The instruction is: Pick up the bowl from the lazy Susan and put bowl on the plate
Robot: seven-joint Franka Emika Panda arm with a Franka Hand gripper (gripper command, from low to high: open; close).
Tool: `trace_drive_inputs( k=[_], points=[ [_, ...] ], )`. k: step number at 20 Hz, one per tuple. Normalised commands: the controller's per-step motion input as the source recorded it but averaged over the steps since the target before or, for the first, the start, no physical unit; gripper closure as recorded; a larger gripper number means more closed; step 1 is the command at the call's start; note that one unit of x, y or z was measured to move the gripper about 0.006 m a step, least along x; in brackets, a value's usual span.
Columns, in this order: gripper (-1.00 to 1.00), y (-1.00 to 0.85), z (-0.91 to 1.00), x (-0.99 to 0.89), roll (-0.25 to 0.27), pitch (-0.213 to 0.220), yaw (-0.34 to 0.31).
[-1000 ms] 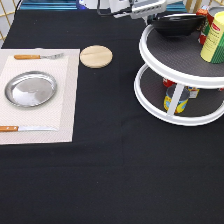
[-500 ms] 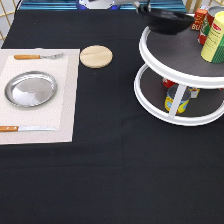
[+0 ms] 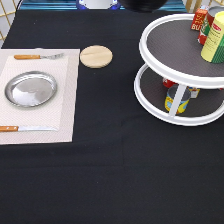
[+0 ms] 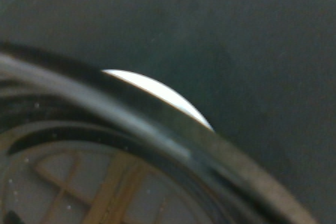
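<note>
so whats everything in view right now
bowl: 1, glossy black, exterior view's top edge, off the lazy susan
lazy susan: 1, white, grey shelves, right
green-yellow can: 1, upper shelf
red cans: upper shelf, partly cut off
blue-yellow can: 1, lower shelf
plate: 1, silver, on placemat, nothing on it
placemat: 1, pale, left
fork: 1, wooden handle, above plate
knife: 1, wooden handle, below plate
wood disc: 1, light, right of placemat
table: black
jaws: not in the exterior view
</note>
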Motion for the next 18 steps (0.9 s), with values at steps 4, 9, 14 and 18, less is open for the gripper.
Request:
trace_drive_inputs(
  k=[4,9,14,18],
  points=[
    [1.00,-0.80,-0.19,0.03,-0.003,0.017,-0.106],
    [1.00,-0.46,-0.17,-0.01,-0.017,0.048,-0.227],
    [1.00,-0.12,-0.17,-0.07,-0.021,0.035,-0.348],
    [1.00,-0.03,-0.14,-0.03,-0.029,0.042,-0.375]
  ],
)
